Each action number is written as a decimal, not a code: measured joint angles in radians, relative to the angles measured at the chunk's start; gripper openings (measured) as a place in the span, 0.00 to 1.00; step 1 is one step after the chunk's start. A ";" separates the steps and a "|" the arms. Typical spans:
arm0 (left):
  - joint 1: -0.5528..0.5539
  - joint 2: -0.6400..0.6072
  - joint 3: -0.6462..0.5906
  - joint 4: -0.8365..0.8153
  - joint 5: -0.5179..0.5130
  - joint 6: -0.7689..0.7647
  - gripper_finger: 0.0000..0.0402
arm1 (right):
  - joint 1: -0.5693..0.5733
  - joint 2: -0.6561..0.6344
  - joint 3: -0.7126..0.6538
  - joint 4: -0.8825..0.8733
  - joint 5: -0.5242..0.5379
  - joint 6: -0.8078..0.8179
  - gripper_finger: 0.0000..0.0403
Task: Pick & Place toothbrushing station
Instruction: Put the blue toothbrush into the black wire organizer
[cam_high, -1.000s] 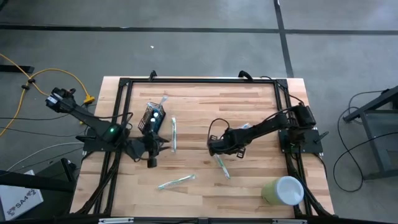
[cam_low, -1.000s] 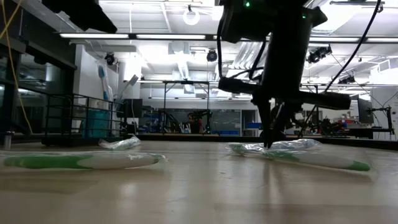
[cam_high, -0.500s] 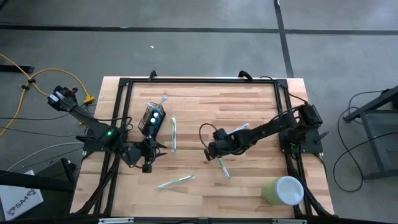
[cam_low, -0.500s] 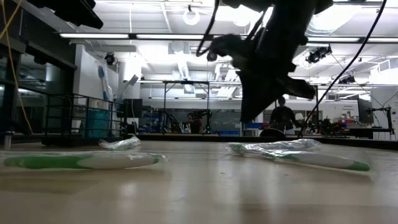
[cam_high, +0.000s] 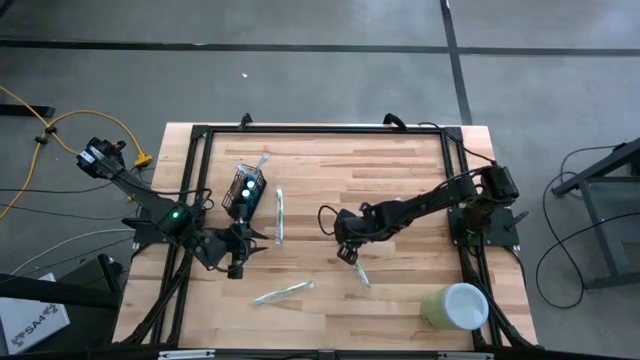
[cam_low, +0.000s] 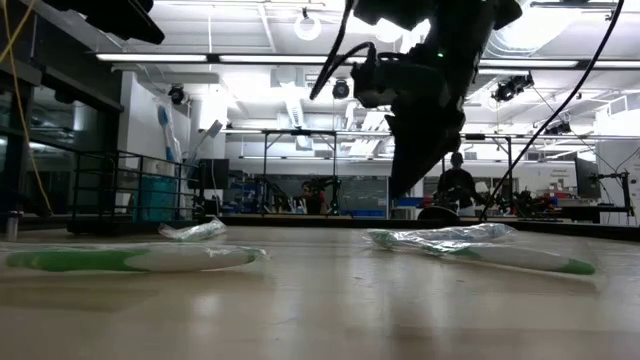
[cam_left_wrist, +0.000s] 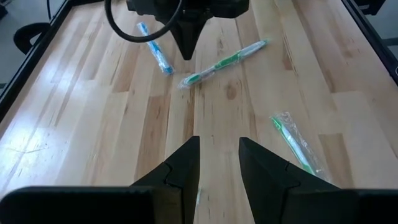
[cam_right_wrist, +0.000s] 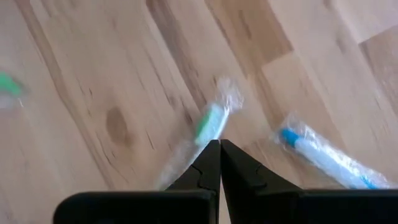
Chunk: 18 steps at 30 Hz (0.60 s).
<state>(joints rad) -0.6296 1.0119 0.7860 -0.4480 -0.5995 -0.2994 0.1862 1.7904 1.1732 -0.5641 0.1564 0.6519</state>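
In the overhead view the wooden bench (cam_high: 400, 180) fills the middle of the frame, and the black mesh holder cup (cam_high: 245, 190) sits at its upper left, a wrapped brush sticking out of its top. Just right of the cup a wrapped green toothbrush (cam_high: 279, 216) lies lengthwise, apart from it. The left hand (cam_high: 238, 262) is below the cup, at the left edge of the bench; its own camera shows the two dark fingers (cam_left_wrist: 186, 163) spread with a gap between them and nothing held, pointing across bare wood. The right hand (cam_high: 346, 251) is at the centre of the frame, just above and beside another wrapped green toothbrush (cam_high: 358, 272) that slants toward the lower right. Its fingers (cam_right_wrist: 211, 163) are pressed together with nothing between them, the tips hanging over that brush's wrapper, and a wrapped blue toothbrush (cam_right_wrist: 329, 158) lies near. A third green toothbrush (cam_high: 283, 292) lies at the lower centre-left. A pale green cup (cam_high: 456, 306) with a white inside stands upright in the lower right corner.
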 joint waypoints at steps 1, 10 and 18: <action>0.000 0.000 0.000 0.000 0.000 -0.003 0.26 | -0.002 0.000 0.000 -0.014 -0.013 -0.009 0.01; 0.000 0.000 0.000 0.023 0.000 -0.049 0.26 | -0.012 0.000 0.000 -0.142 -0.052 -0.179 0.01; 0.000 0.000 0.000 0.090 -0.006 -0.061 0.26 | -0.030 0.000 0.000 -0.178 -0.052 -0.361 0.01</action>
<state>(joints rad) -0.6296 1.0119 0.7856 -0.3580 -0.6060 -0.3599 0.1560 1.7908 1.1732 -0.7419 0.1049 0.2905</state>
